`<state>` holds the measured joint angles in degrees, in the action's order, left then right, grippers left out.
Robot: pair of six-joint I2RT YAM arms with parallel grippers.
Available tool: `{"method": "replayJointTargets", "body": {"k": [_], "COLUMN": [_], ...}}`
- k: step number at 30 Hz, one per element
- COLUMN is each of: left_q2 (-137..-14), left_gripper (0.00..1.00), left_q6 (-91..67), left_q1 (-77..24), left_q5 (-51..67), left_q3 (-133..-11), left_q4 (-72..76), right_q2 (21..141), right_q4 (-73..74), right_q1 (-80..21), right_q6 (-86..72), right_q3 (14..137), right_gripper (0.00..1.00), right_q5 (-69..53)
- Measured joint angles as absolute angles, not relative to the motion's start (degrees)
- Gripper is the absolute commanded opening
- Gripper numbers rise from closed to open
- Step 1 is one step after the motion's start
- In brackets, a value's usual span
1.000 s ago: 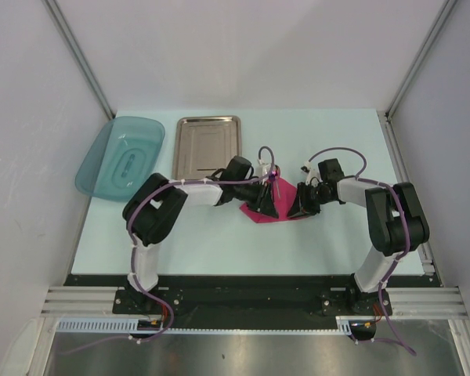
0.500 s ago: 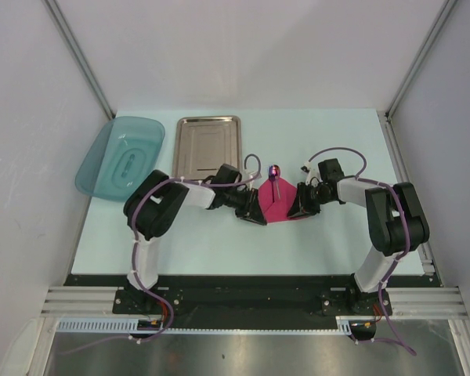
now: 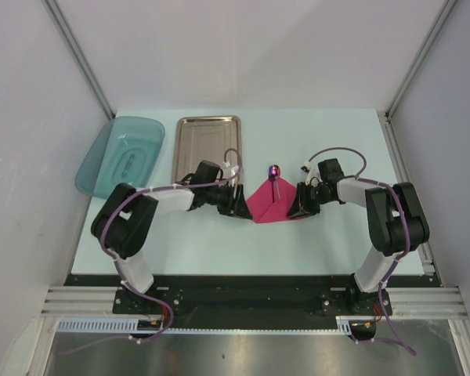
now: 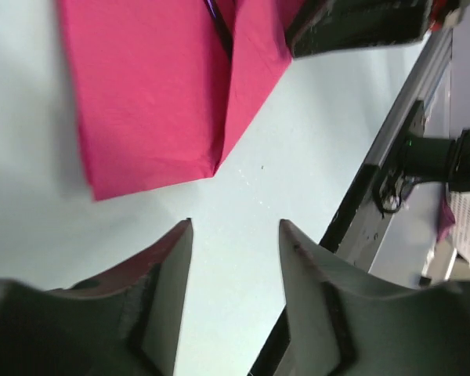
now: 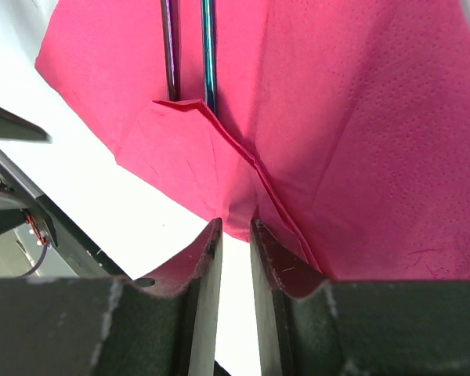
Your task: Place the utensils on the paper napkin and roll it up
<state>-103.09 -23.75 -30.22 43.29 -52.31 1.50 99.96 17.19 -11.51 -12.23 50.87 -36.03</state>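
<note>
Left claw (image 4: 235,225) hangs released and empty over the pale desk (image 3: 204,235), just beside the folded magenta-pink paper napkin (image 3: 268,205) but not touching it. Right claw (image 5: 235,223) is clenched on the napkin's opposite edge. The purple metal fork (image 5: 168,47) and the teal-handled metal spoon (image 5: 207,47) lie side by side in the fold, their ends poking out.

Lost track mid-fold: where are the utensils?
Top view, mid-table: the utensils lie on the napkin between the left gripper and right gripper, handles tucked under its fold.
</note>
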Motion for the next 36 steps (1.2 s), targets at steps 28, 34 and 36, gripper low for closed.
{"method": "replayJointTargets", "body": {"k": [28,34,36], "left_q2": [-110.0,-110.5,-110.7], "left_gripper": [0.41,0.31,0.29], "left_q6": [-28.6,-29.1,-29.4], "left_q1": [-26.7,-26.7,-26.7], "left_q5": [42.6,42.6,42.7], "left_q3": [-54.8,-54.8,-54.8], "left_q4": [6.5,7.1,7.2], "right_q2": [99.8,99.8,99.9], "right_q4": [16.8,15.3,14.9], "right_q1": [-14.0,-16.1,-16.5], "right_q6": [-13.6,-15.1,-15.5], "right_q3": [51.8,52.2,52.4], "right_gripper": [0.25,0.25,0.25], "right_q5": [-36.1,-37.6,-37.6]}}
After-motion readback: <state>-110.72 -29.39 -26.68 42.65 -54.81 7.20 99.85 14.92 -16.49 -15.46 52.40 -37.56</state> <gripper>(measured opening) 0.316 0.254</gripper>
